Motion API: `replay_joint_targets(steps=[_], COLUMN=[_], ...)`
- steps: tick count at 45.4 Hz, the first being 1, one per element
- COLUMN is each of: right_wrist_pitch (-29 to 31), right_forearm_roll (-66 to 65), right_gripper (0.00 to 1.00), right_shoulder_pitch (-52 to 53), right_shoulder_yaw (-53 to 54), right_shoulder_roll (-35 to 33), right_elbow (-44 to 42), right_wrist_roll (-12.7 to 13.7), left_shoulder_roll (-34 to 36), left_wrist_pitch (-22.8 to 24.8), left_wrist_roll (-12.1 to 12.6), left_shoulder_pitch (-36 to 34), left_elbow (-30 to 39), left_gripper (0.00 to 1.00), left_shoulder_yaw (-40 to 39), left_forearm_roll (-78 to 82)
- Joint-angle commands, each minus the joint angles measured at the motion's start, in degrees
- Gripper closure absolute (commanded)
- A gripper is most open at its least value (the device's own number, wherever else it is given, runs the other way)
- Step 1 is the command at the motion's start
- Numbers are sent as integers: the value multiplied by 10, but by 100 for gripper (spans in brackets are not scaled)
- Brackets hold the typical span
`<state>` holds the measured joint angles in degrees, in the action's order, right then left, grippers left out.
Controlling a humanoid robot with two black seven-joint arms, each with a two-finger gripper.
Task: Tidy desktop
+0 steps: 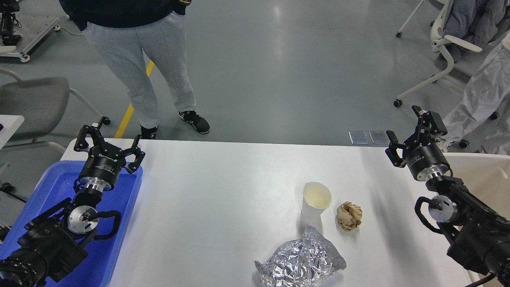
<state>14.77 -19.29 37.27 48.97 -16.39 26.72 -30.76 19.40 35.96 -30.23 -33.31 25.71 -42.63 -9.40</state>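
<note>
Desktop: the white desktop (223, 207) fills the lower middle of the head view, between a blue tray (119, 239) at its left edge and a beige bin (484, 177) at its right.
Left gripper: the left gripper (108, 140) hangs over the tray's far end, fingers spread, holding nothing.
Right gripper: the right gripper (406, 129) hovers above the desktop's far right corner, fingers apart, empty.
Clutter: a white paper cup (316, 199) stands upright right of centre; a crumpled brown paper ball (349, 215) lies just beside it; crumpled foil (301, 261) sits nearer the front edge.
Surroundings: a person in grey trousers (141, 52) stands beyond the far edge; office chairs (446, 44) flank the floor.
</note>
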Motion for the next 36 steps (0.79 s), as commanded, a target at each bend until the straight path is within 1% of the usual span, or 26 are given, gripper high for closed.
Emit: replay_joint_targets(steps=[1,31,36], right_wrist_pitch=[0,5,8], right_forearm_roll=[3,9,9], right_gripper=[0,0,0], right_shoulder_pitch=[2,-5,3], right_shoulder_yaw=[3,8,-6], right_shoulder_roll=[-1,-15,-15], right_elbow=[1,3,10], right_wrist_roll=[0,2,15], left_shoulder_roll=[-1,0,0], left_wrist_pitch=[1,0,0], left_wrist_roll=[-1,0,0], left_shoulder_pitch=[0,0,0], left_elbow=[0,0,0], left_gripper=[0,0,0], left_shoulder_yaw=[-1,0,0], left_forearm_roll=[0,1,1])
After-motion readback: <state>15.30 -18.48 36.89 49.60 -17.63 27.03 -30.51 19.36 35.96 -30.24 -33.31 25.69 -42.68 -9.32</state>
